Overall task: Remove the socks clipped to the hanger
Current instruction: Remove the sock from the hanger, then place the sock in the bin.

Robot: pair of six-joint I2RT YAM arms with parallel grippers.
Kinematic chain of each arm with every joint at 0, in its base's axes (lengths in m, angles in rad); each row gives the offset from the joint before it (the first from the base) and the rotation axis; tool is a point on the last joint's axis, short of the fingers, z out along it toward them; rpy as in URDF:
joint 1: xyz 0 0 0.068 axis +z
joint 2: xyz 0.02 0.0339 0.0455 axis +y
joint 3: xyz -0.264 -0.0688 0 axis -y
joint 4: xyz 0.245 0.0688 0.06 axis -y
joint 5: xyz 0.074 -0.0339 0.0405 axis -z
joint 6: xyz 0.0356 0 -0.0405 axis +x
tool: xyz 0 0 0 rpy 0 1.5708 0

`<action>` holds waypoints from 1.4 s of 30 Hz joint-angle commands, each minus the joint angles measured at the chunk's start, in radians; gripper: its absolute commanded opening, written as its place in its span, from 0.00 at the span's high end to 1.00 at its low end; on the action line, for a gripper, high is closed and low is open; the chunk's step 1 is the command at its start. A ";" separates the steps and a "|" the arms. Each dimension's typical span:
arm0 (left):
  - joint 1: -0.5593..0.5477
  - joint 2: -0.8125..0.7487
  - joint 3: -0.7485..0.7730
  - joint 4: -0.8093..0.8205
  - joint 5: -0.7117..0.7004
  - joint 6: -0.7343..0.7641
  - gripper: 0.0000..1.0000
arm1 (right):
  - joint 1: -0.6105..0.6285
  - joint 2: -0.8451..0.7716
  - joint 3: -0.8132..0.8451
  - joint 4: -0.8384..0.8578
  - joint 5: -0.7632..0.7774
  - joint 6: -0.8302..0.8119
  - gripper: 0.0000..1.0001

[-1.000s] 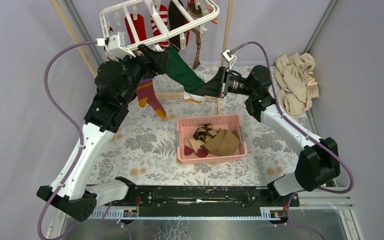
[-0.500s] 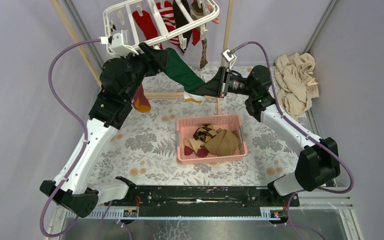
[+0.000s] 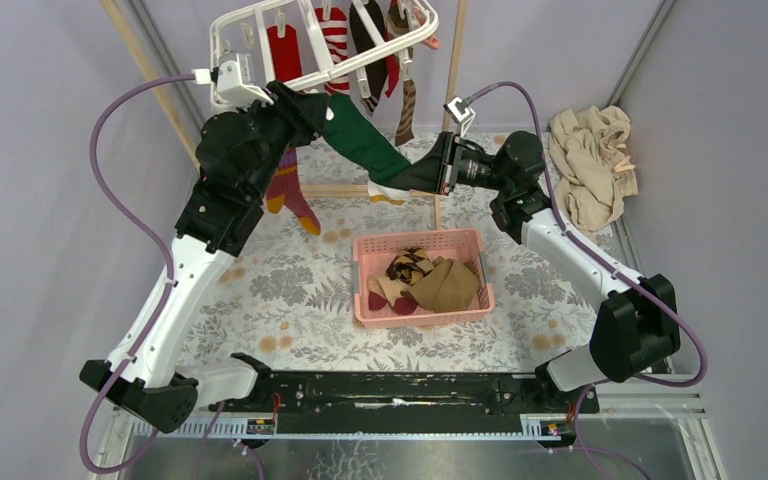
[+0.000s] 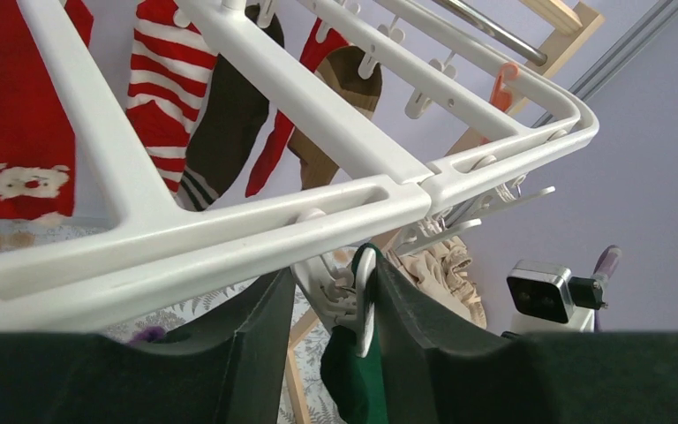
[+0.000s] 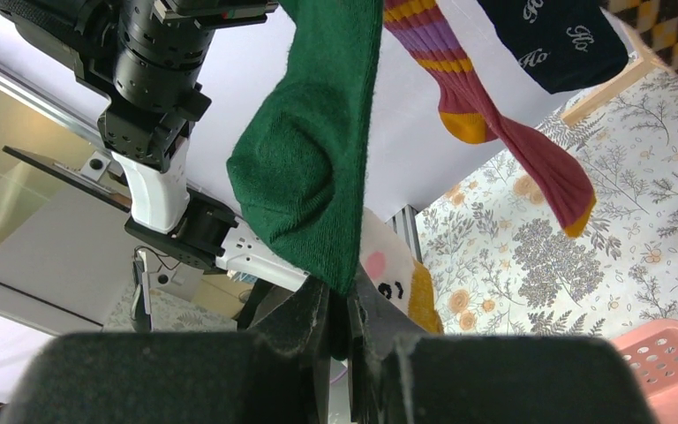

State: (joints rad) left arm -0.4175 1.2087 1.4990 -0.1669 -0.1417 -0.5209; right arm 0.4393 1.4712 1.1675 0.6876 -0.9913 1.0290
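Note:
The white hanger hangs at the back with several socks clipped under it. A green sock stretches from one of its clips down to the right. In the left wrist view my left gripper is closing on that white clip, a finger on either side of it, with the green sock hanging beneath the hanger. My right gripper is shut on the toe of the green sock; from the top it sits low and to the right of the hanger.
A pink basket holding several socks stands mid-table. A beige cloth pile lies at the right wall. Wooden poles flank the hanger. A maroon striped sock dangles beside my left arm.
The left gripper's jaws have narrowed onto the clip, and the hanger has stayed about where it was. The right arm has held still with the sock toe.

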 commanded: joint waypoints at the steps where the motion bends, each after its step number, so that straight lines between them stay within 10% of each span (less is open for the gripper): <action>1: 0.008 0.011 0.045 0.017 -0.027 0.023 0.60 | -0.008 0.004 0.009 0.064 -0.036 0.016 0.89; 16: 0.008 0.018 0.059 -0.024 -0.041 0.050 0.69 | -0.009 0.024 0.012 0.029 -0.034 -0.002 0.89; 26: 0.008 0.030 0.023 -0.084 0.060 0.031 0.15 | -0.009 -0.122 -0.139 -0.557 0.207 -0.414 0.89; 37: -0.094 -0.009 -0.019 -0.132 0.145 0.028 0.01 | 0.005 -0.112 -0.341 -0.768 0.455 -0.605 0.86; 42: -0.168 -0.046 -0.035 -0.158 0.099 0.030 0.01 | 0.079 -0.047 -0.311 -0.863 0.673 -0.672 0.62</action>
State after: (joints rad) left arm -0.5396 1.2175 1.4761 -0.3134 -0.0227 -0.5053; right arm 0.4568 1.3960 0.8150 -0.0975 -0.5224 0.4492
